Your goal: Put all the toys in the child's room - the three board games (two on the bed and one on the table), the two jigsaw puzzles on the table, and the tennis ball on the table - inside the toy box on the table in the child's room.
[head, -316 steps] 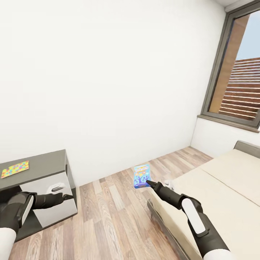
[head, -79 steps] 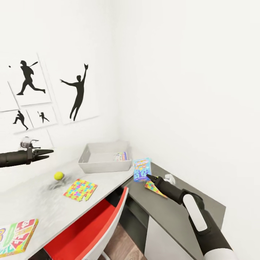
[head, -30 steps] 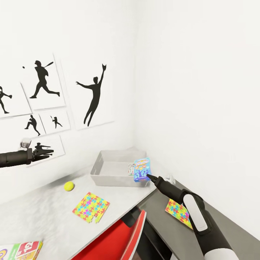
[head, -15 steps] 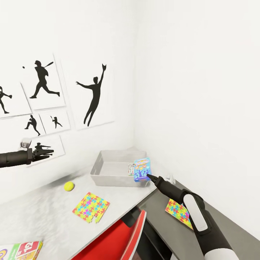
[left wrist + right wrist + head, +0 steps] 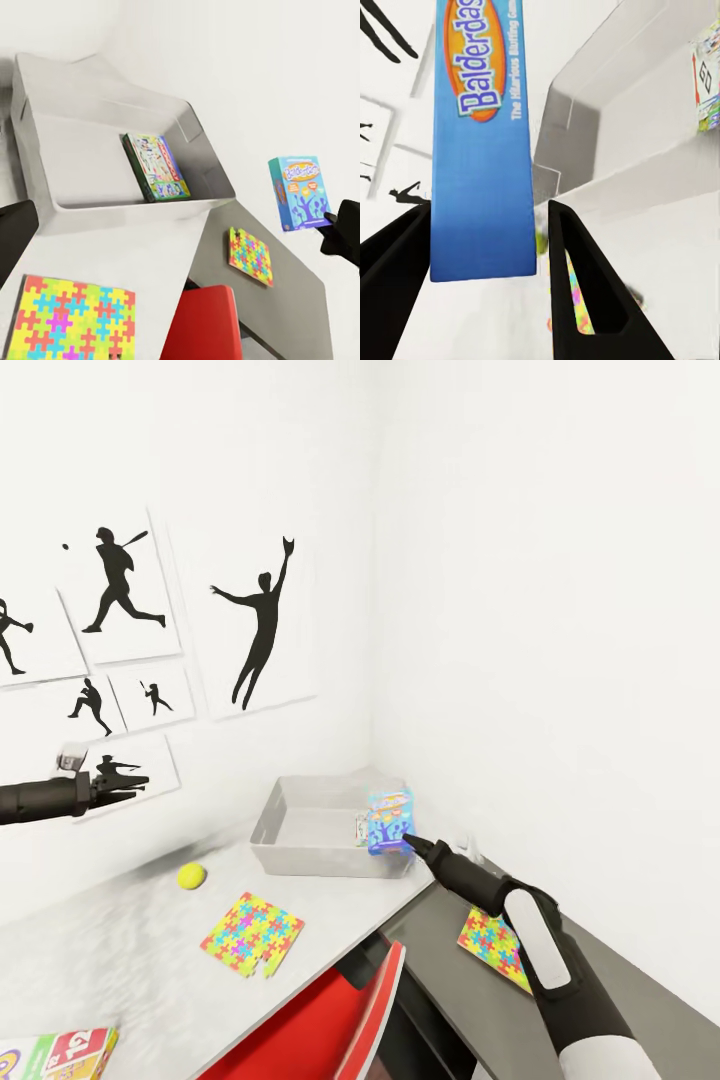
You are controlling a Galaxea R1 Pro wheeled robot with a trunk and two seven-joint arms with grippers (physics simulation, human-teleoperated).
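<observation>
My right gripper (image 5: 408,843) is shut on the lower corner of the small blue board game (image 5: 390,820), holding it upright above the right end of the light-grey toy box (image 5: 300,852). The right wrist view has this blue box (image 5: 484,150) clamped between both fingers. A white-green board game (image 5: 157,166) lies flat inside the toy box (image 5: 135,206). On the pale table (image 5: 120,950) lie the tennis ball (image 5: 191,876), one jigsaw puzzle (image 5: 252,934) and the Skip-Bo board game (image 5: 55,1054). The second jigsaw puzzle (image 5: 492,945) lies on the lower dark section. My left gripper (image 5: 140,780) hovers open, far left, above the table.
A red chair (image 5: 320,1020) is tucked under the table's front edge below the puzzle. The toy box sits in the room corner, with walls close behind and to its right. Black silhouette posters (image 5: 255,625) hang on the left wall.
The head view has swung from the bed side to the table. Over the last second my right gripper lifted the blue game slightly and moved it further over the toy box. The left arm stayed still.
</observation>
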